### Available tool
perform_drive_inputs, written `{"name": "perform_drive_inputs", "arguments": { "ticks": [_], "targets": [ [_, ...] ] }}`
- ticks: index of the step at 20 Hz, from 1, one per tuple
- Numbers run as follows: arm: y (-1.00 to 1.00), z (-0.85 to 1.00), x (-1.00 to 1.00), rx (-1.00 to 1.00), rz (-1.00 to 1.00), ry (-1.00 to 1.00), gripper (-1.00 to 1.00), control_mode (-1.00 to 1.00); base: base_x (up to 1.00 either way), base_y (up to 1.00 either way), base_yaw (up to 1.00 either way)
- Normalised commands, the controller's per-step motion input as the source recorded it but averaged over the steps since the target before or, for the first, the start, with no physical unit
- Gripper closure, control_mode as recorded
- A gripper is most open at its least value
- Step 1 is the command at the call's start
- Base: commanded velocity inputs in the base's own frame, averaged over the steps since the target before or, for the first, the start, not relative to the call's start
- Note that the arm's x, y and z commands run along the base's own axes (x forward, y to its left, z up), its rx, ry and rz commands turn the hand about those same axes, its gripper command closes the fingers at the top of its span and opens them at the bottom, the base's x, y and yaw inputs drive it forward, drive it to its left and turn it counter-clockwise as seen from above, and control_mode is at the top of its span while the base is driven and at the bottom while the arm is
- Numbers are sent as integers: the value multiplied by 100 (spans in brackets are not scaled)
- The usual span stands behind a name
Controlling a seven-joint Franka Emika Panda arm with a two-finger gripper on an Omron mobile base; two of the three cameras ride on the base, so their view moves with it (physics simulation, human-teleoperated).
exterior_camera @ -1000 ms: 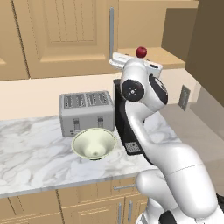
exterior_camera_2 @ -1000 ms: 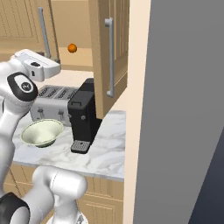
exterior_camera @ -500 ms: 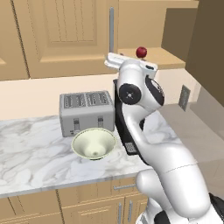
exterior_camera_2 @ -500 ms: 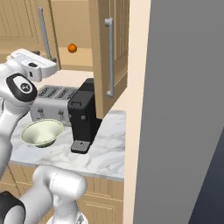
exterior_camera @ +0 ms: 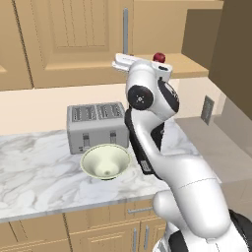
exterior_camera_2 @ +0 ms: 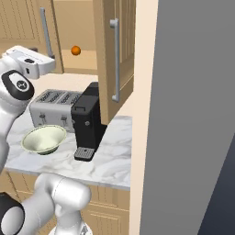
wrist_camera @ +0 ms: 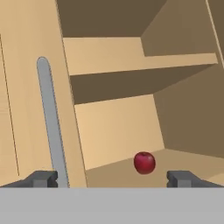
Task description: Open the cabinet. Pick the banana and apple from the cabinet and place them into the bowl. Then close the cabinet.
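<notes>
In the left base view, the arm reached up toward the cabinet (exterior_camera: 162, 29), its right door swung out of the way. The apple (exterior_camera: 158, 57) sat on the lower shelf, peeking just above the hand at about 1 o'clock from the wrist. The bowl (exterior_camera: 105, 161) stood on the worktop (exterior_camera: 34, 167) at 6 o'clock from the toaster (exterior_camera: 96, 126) and held nothing. Compared with a second earlier, the wrist had turned a little and the hand sat slightly higher against the shelf edge.

In the right base view, the open door with its bar handle (exterior_camera_2: 114, 59) hung out over the coffee machine (exterior_camera_2: 87, 124). An orange ball (exterior_camera_2: 75, 50) lay on the shelf at 3 o'clock from the hand. The arm's pose was almost as it had been.

In the hand view, the claw (wrist_camera: 112, 178) stood wide apart, holding nothing, with the apple just at 1 o'clock from its middle. The banana could not be made out.

By my judgement, opening the left door, both fruits and the closing remained.
</notes>
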Motion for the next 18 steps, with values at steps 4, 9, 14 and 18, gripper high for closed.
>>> {"name": "perform_drive_inputs", "arguments": {
  "ticks": [4,9,14,18],
  "targets": [
    [24,0,20,-2,0,0,-100,-100,0,0,0],
    [20,0,30,-1,0,0,-100,-100,0,0,0],
    [8,0,36,0,0,0,-100,-100,0,0,0],
    [14,0,48,0,2,0,-100,-100,0,0,0]
  ]
}}
